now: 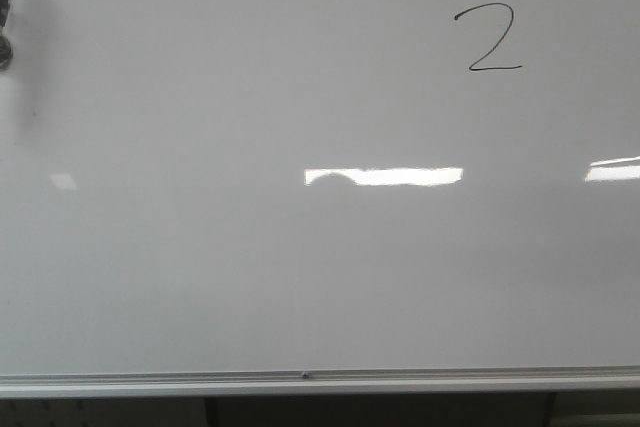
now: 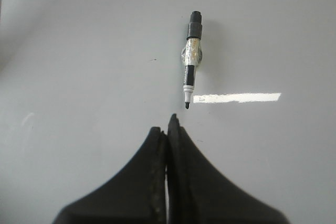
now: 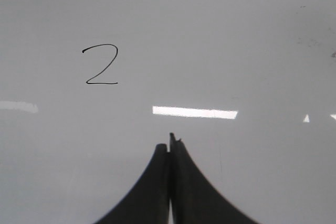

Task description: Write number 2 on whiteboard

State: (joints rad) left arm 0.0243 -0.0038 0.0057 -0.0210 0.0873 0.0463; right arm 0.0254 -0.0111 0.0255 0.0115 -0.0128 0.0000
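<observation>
I read the number 2 (image 1: 488,38) as already drawn: thin black line, curved top, flat base stroke, sitting in the upper right of the whiteboard (image 1: 250,277) in the front view. The silver rail (image 1: 300,379) runs along the board's lower edge.

Left end effector (image 2: 169,124): fingers pressed together, holding nothing. Right end effector (image 3: 170,142): fingers likewise pressed together, empty.

The marker (image 2: 191,64) is stuck on the board just beyond the left fingertips. Its long axis runs roughly in line with the left end effector's pointing direction, uncapped tip nearest the fingers but apart from them, dark rear end farthest away. It seems held by a clear clip or magnet at mid-barrel; I cannot tell which.

The digit lies ahead of the right end effector and off to one side, well apart from its fingertips. So the left arm is nearer the marker, the right arm nearer the digit.

View differences: only the left wrist view shows the marker whole. The front view shows just a dark object (image 1: 4,22) at its left edge, possibly the marker. The digit shows in the front and right wrist views only.

My judgement: writing looks complete, marker parked.
</observation>
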